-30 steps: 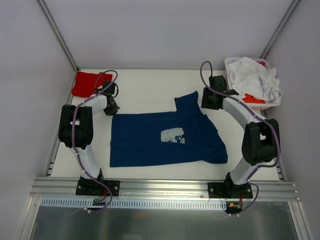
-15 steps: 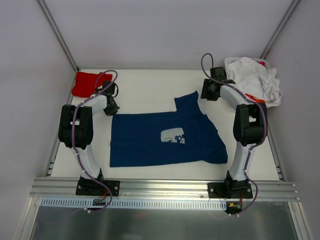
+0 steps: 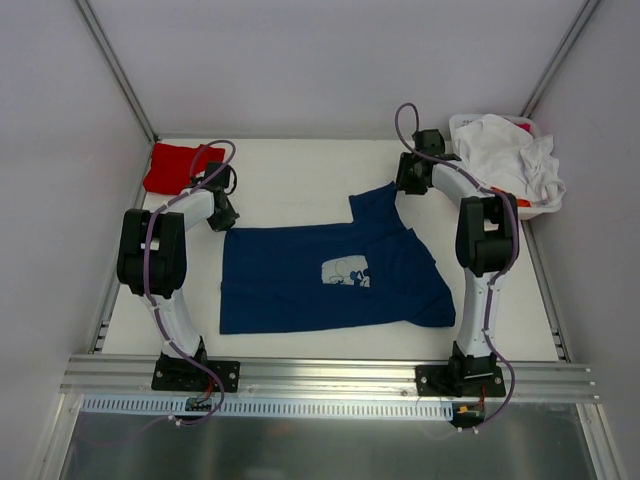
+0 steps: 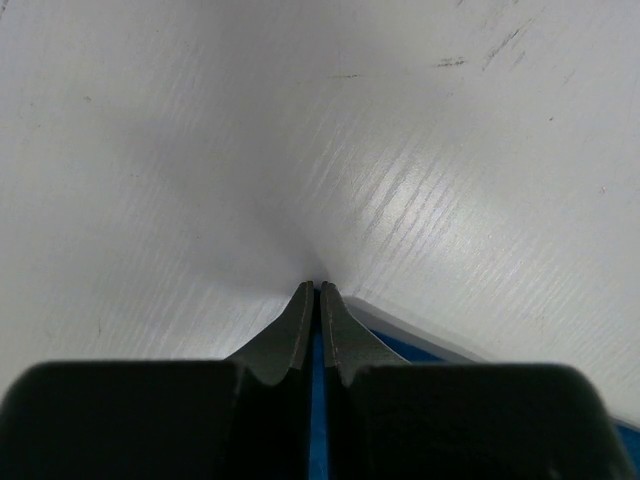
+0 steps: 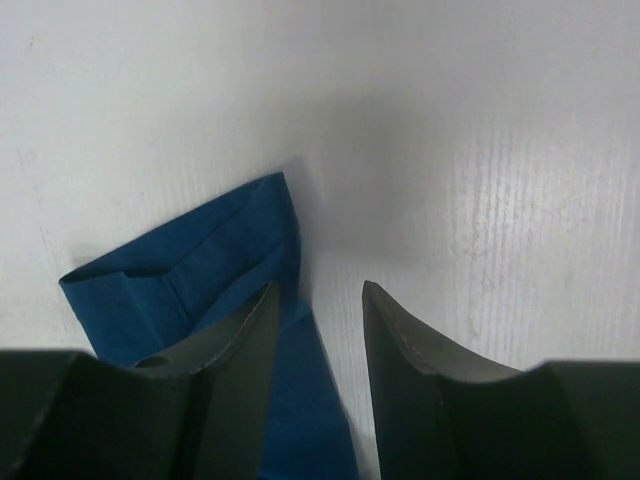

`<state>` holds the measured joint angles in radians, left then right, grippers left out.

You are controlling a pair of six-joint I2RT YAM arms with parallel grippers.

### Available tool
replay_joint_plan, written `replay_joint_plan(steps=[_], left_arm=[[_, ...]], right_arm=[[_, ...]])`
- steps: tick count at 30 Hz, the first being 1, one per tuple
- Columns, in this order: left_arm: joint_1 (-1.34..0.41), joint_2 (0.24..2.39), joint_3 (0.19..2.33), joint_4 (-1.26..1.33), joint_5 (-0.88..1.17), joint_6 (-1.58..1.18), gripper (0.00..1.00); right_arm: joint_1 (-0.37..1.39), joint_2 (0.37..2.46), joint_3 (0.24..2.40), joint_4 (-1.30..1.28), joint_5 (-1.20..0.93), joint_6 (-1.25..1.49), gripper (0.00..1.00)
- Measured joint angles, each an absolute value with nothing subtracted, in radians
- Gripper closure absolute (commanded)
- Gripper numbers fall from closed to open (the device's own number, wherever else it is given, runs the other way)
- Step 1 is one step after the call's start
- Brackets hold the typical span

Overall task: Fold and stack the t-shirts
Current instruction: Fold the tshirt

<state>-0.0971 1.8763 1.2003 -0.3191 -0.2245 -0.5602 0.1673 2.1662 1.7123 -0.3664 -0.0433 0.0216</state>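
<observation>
The navy t-shirt [image 3: 330, 275] with its pale mouse print lies spread flat at the middle of the table. My left gripper [image 3: 224, 221] sits at the shirt's back left corner. In the left wrist view the gripper [image 4: 318, 292] is shut with a strip of navy cloth [image 4: 318, 400] between the fingers. My right gripper [image 3: 401, 187] is open at the raised back right sleeve. In the right wrist view the gripper [image 5: 320, 300] hangs over the sleeve's edge [image 5: 190, 280], with its left finger over the cloth. A folded red t-shirt [image 3: 178, 167] lies at the back left.
A white bin [image 3: 470, 124] at the back right holds crumpled white tees [image 3: 510, 160] and an orange one [image 3: 510, 198]. Side walls stand close on the left and right. A metal rail [image 3: 330, 375] runs along the near edge.
My right arm has swung back and to the left, taking its gripper from beside the sleeve to the sleeve's far end. The left arm and the shirt have not moved.
</observation>
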Motion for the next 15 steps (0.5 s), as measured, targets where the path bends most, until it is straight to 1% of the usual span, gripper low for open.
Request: replay_joint_plan(steps=[9, 13, 15], left_arm=[[-0.097, 1.877, 1.202, -0.319, -0.216, -0.56, 1.0], [-0.097, 1.878, 1.203, -0.319, -0.216, -0.559, 1.0], [-0.097, 1.878, 1.204, -0.32, -0.216, -0.559, 1.0]], right_arm=[[0.163, 2.235, 1.758, -0.332, -0.067, 0.021, 0.58], [0.161, 2.259, 1.792, -0.327, -0.073, 0.021, 0.62], [0.16, 2.267, 1.806, -0.325, -0.079, 0.021, 0.62]])
